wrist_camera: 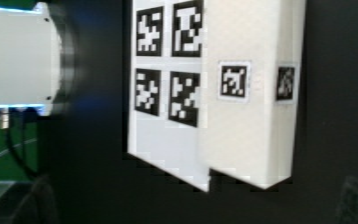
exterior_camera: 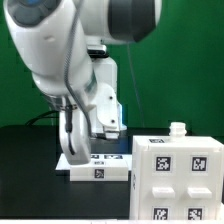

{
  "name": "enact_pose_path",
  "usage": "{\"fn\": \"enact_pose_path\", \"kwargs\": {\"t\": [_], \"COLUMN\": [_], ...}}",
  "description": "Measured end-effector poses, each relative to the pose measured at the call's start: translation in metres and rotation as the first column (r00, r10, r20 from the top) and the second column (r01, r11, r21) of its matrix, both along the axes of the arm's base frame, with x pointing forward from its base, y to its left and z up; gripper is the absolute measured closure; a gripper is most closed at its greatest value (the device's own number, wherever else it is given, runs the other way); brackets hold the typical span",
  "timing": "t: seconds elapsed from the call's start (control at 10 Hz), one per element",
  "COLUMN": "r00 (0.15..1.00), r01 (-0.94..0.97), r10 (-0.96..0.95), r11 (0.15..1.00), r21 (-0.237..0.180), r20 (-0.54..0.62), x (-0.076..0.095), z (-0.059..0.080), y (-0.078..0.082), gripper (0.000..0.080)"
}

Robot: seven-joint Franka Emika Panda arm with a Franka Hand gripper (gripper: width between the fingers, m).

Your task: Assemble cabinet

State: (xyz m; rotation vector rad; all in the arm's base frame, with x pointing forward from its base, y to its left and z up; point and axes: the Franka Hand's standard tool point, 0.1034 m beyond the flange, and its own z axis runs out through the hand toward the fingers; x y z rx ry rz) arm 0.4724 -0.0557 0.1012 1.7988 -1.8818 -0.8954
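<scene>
- Risks shoving the slab panel (exterior_camera: 95,172) sideways on the way down: lies flat and loose on the dark table (exterior_camera: 25,150), close against the marker board (wrist_camera: 165,80), so an off-centre approach with one fingertip landing first would probably push or spin it rather than straddle it.
- Risks a weak pinch too: thick, with tall sides to catch, but likely to slip or tip out if taken near a corner.
- Could catch the marker board's edge instead of the panel, given how close the two sit; cannot tell whether touching or overlapping.
- Calls for care around the cabinet box (exterior_camera: 178,180), standing at the exterior view's right, near the panel but apart from it; a wide swing with a panel in hand could knock it or the small peg (exterior_camera: 177,128) on its top.
- Hangs steeply bent over, elbow high, wrist folded downward, with the gripper (exterior_camera: 76,140) low over the table, just above the panel toward the exterior view's left.
- Shows jaws spread to full width, with nothing between them; touches no part.
</scene>
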Motion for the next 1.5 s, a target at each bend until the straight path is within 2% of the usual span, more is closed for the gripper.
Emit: {"fn": "enact_pose_path", "kwargs": {"t": [0.2,0.3,0.4,0.5,0.7,0.8,1.0,1.1,1.3,1.4,1.5], "r00": [0.993,0.979,0.963,0.962,0.926,0.902,0.830,0.795,0.749,0.765,0.778], "r01": [0.004,-0.005,-0.028,-0.056,-0.079,-0.066,-0.035,-0.013,0.036,0.058,0.066], "r10": [-0.002,0.014,0.042,0.068,0.104,0.092,0.076,0.066,0.061,0.042,0.035], "r11": [1.000,0.999,0.998,0.997,0.993,0.995,0.996,0.996,0.990,0.989,0.988], "r21": [-0.017,-0.041,-0.057,-0.054,-0.083,-0.075,-0.085,-0.091,-0.134,-0.135,-0.137], "r20": [0.121,0.205,0.268,0.266,0.363,0.421,0.553,0.603,0.660,0.643,0.628], "x": [0.008,0.012,0.005,-0.012,-0.018,-0.015,-0.008,-0.010,-0.033,-0.046,-0.049], "z": [0.000,-0.004,-0.008,-0.011,-0.025,-0.024,-0.026,-0.028,-0.043,-0.052,-0.057], "y": [-0.001,0.000,0.012,0.026,0.036,0.037,0.034,0.032,0.025,0.027,0.030], "gripper": [0.0002,0.0002,0.0002,0.0002,0.0002,0.0002,0.0002,0.0002,0.0002,0.0002,0.0002]}}
